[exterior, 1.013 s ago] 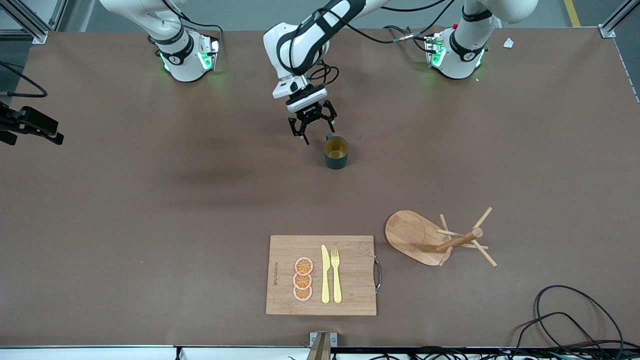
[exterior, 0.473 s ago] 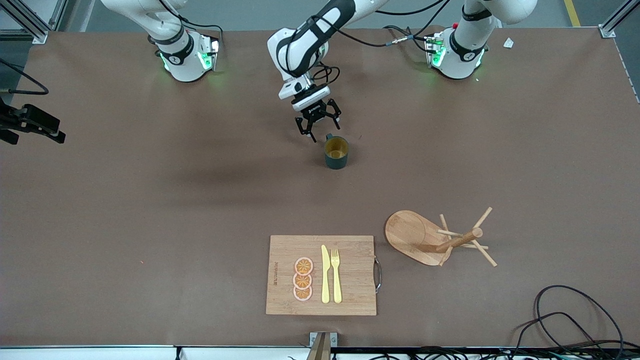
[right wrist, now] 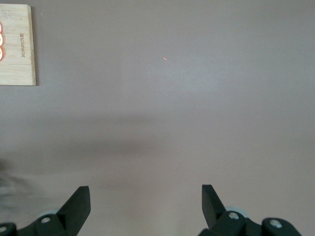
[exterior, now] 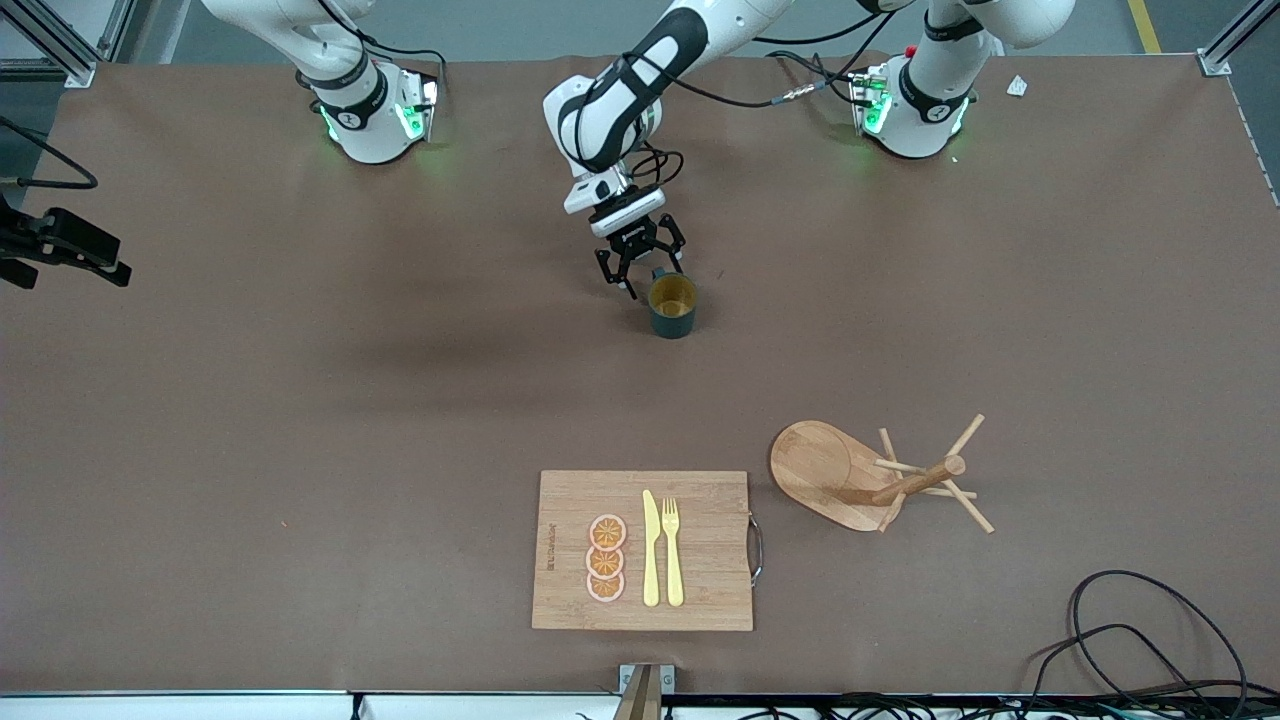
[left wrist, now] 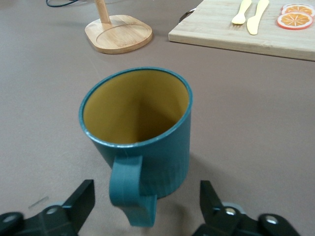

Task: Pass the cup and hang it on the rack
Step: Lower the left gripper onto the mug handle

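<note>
Cup [exterior: 672,305] stands upright on the desk [exterior: 300,400], upper centre of the front view, mouth up, yellow inside showing; its handle faces the robot bases. Left gripper [exterior: 640,272] sits just above the cup in that frame, low at the handle side, jaws open and holding nothing. In the left wrist view the handle [left wrist: 132,189] lies between the two spread fingers [left wrist: 78,201], with clear gaps on both sides; no contact visible. Right gripper [right wrist: 145,204] is also open and empty, over bare desk; only a dark part of that arm shows at the left edge of the front view, and this arm waits. Rack [exterior: 880,478] stands in the lower right of the front view, pegs fanned out, well apart from the cup and nearer to the front camera. Cutting board [exterior: 645,550], lower centre, carries orange slices [exterior: 606,558], a knife [exterior: 651,548] and a fork [exterior: 672,550]; not part of the job. Step in hand, as I judge it: the approach for the first pick, not yet a grasp. Next move calls for the left gripper to close squarely on the handle or the wall beside it, then lift straight so the cup does not tip. Handover and hanging are all still to do.
</note>
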### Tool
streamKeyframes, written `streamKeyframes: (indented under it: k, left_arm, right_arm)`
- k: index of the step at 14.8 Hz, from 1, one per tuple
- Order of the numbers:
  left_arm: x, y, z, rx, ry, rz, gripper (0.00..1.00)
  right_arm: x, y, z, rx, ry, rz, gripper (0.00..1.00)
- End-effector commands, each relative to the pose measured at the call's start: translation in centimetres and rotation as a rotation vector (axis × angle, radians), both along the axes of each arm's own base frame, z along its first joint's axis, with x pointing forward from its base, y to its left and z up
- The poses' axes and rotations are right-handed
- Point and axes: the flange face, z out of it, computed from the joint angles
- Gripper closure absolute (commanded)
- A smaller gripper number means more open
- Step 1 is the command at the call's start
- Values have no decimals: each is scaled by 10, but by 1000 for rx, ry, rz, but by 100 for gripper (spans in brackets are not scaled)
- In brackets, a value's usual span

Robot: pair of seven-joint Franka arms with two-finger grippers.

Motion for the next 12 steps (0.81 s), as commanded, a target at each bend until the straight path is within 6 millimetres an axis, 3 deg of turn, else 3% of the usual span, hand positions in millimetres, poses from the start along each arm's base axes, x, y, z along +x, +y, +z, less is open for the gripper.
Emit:
streamKeyframes:
  k: [1,8,10,12]
  left_arm:
    - [5,1,-1,-15,-14,-4,25]
    - [4,-1,-4,-40,-12,4,90]
    - [5,-4,1,-55,-13,9,98]
    - [21,-4,12,-78,-2,30,98]
  right_arm:
    - [-8,0,5,3,-9,2,0]
    - [-10,-2,3,6,-2,-4,0]
    - [-10,-2,3,6,-2,-2,0]
    - [-10,-1,3,6,-3,-1,0]
